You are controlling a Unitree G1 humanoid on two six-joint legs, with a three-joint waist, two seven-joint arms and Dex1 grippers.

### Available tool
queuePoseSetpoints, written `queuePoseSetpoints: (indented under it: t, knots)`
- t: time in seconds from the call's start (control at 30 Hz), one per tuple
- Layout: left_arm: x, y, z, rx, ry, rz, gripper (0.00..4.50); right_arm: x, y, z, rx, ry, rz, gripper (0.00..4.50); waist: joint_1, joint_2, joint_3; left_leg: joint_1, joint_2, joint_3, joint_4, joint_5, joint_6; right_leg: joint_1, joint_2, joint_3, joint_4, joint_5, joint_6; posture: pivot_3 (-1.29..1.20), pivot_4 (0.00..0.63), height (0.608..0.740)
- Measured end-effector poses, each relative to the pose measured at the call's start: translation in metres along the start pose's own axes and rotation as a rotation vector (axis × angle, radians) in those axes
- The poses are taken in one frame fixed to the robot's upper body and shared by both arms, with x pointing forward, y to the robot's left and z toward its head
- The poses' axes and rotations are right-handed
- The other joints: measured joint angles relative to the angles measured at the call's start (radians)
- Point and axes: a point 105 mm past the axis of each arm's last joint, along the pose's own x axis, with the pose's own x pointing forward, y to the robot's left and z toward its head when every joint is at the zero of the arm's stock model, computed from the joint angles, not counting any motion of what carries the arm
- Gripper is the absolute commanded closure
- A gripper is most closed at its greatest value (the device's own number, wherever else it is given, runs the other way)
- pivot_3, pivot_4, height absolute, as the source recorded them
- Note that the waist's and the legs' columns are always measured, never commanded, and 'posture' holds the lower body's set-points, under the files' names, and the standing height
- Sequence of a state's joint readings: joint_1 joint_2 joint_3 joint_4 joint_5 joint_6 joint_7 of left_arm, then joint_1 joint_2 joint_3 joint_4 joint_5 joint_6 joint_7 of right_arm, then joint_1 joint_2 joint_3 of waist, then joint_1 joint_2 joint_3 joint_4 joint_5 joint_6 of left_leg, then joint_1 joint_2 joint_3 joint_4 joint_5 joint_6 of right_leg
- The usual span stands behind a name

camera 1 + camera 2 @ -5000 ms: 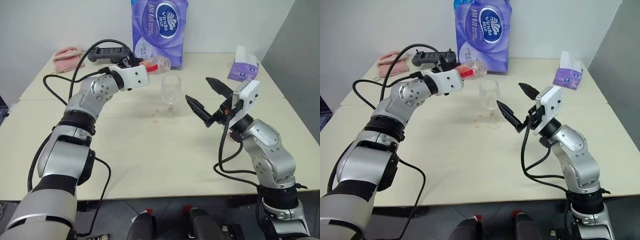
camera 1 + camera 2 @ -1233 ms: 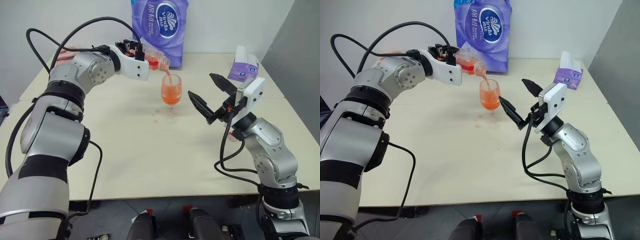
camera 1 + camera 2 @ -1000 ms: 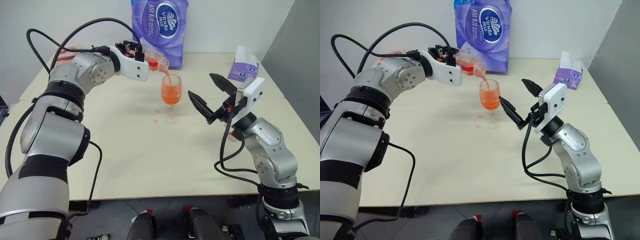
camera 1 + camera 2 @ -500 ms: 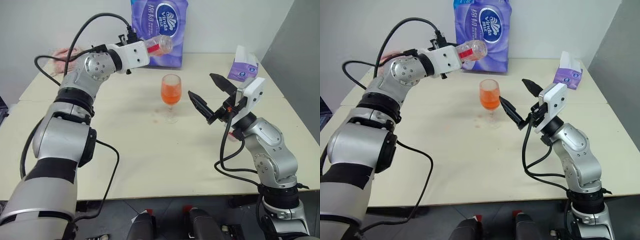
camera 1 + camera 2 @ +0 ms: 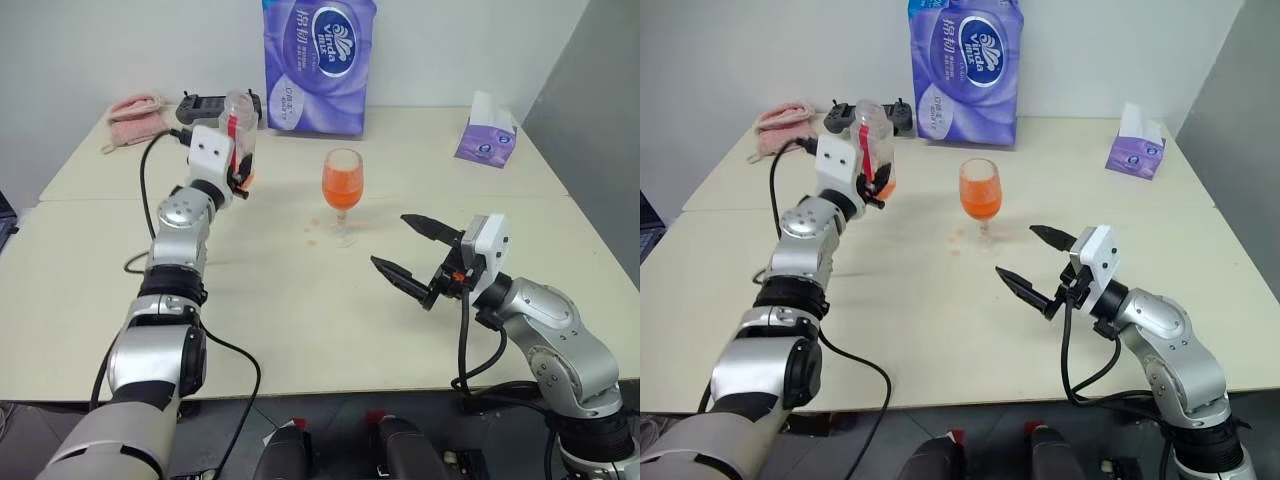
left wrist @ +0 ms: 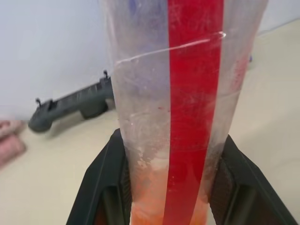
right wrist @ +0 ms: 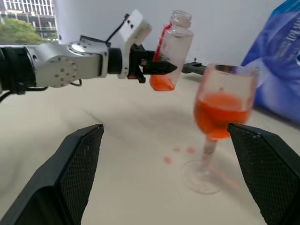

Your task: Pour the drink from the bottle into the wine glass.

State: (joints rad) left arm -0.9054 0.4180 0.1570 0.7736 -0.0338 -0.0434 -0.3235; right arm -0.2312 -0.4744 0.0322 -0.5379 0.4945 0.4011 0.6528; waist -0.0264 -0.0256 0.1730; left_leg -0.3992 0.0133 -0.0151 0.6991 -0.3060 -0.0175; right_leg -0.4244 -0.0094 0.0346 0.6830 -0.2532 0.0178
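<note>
Bottle upright in the left grip, glass filled

The bottle (image 5: 874,145), uncapped with a little drink (image 7: 162,83) left, is clamped upright in the left gripper (image 5: 868,180), apparently clear of the table (image 5: 300,310). Set down crooked, it could tip and spill. The wine glass (image 5: 342,194) stands nearby; the wide-open right gripper (image 5: 418,255) could topple it.

Head pair above table (image 5: 300,330); 2 wrist close-ups.
</note>
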Motion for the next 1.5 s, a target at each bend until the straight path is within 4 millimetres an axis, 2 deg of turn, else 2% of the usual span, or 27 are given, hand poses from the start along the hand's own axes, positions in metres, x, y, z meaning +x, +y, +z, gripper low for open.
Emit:
queuePoseSetpoints:
  t: [0.1,0.27,0.37,0.57,0.77,1.03,1.27,1.33,1.5]
  knots:
    - [-0.01,0.005,0.001,-0.107,-0.041,0.055,2.83,0.002,0.003,0.002,-0.003,-0.007,0.019,0.0,0.001,-0.001,-0.001,0.001,0.0,0.0,0.0,0.0,0.0,0.001,-0.001,0.0,0.0,0.0,0.0,0.0,0.15,0.74]
    - [-0.024,0.01,-0.025,-0.195,0.0,0.093,2.83,0.007,0.001,0.009,-0.02,-0.028,0.025,0.0,0.001,-0.001,-0.001,0.002,-0.001,-0.001,0.0,0.0,0.0,0.002,-0.001,-0.001,0.0,0.0,0.0,0.0,0.15,0.74]
    - [-0.03,0.008,-0.039,-0.201,0.026,0.091,2.83,0.009,-0.002,0.009,-0.018,-0.03,0.017,0.0,0.003,-0.002,-0.002,0.001,-0.001,-0.002,0.0,0.0,0.0,0.002,-0.001,-0.001,-0.001,0.0,0.0,0.0,0.15,0.74]
    - [-0.035,0.009,-0.046,-0.197,0.015,0.1,2.83,0.009,-0.004,0.005,-0.004,-0.014,0.008,0.0,0.003,-0.002,-0.002,0.002,-0.001,-0.002,0.0,0.0,0.0,0.003,-0.001,-0.001,-0.001,0.0,0.0,0.0,0.15,0.74]
    - [-0.043,0.004,-0.072,-0.218,0.074,0.097,2.83,0.009,-0.005,0.004,0.004,-0.009,0.0,0.0,0.003,-0.002,-0.002,0.002,-0.001,-0.002,0.0,0.0,0.0,0.003,-0.001,-0.002,-0.001,0.0,0.0,0.0,0.15,0.74]
    - [-0.044,0.004,-0.075,-0.215,0.059,0.098,2.83,0.009,-0.005,0.004,0.004,-0.006,-0.003,0.0,0.003,-0.003,-0.003,0.002,-0.001,-0.002,0.0,0.0,0.0,0.003,-0.001,-0.002,-0.001,0.0,0.0,0.0,0.15,0.74]
    - [-0.043,0.003,-0.08,-0.223,0.076,0.096,0.54,0.009,-0.005,0.004,0.002,-0.007,-0.002,0.0,0.002,-0.003,-0.003,0.002,-0.001,-0.002,0.0,0.0,0.0,0.003,0.0,-0.003,-0.001,0.0,0.0,0.0,0.15,0.74]
    - [-0.043,0.003,-0.08,-0.223,0.078,0.096,0.02,0.009,-0.005,0.004,0.001,-0.007,-0.002,0.0,0.002,-0.003,-0.003,0.002,-0.001,-0.002,0.0,0.0,0.0,0.003,0.0,-0.003,-0.001,0.0,0.0,0.0,0.15,0.74]
    - [-0.048,0.0,-0.084,-0.206,0.091,0.086,0.02,0.008,-0.004,0.004,-0.002,-0.002,-0.002,0.0,0.002,-0.003,-0.003,0.002,-0.001,-0.002,-0.001,0.0,0.0,0.003,-0.001,-0.003,-0.001,0.0,0.0,0.0,0.15,0.74]
